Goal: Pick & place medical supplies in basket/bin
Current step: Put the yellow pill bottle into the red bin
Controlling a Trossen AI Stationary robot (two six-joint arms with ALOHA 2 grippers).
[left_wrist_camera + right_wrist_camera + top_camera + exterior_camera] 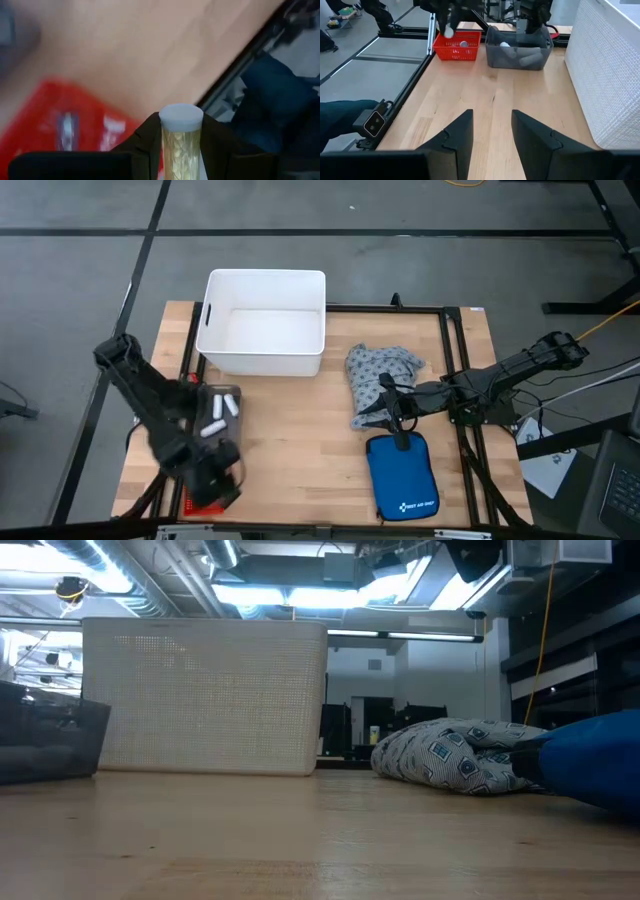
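Observation:
My left gripper [212,480] hangs over the red basket [60,125] at the table's near left corner, shut on a small vial [180,150] with a white cap and yellowish contents. Something small lies in the basket [457,46]. Several white rolls [222,415] lie in a grey bin [520,52] just beyond the basket. The grey-blue dotted garment [380,378] lies crumpled on the table right of centre. My right gripper [492,135] is open and raised at the garment's near edge [385,412], with bare wood between its fingers. My left gripper pinches the vial between its two fingers by the vial's body [179,155]. The white cap [181,117] sticks out past the fingertips. The vial is lifted clear, above the red basket.
A large white tub [265,320] stands at the far edge, left of centre. A blue zip pouch [402,478] lies near the front edge, just in front of my right gripper. Bare wood stretches across the table's middle [300,450]. Black frame rails [455,360] run along the table's sides.

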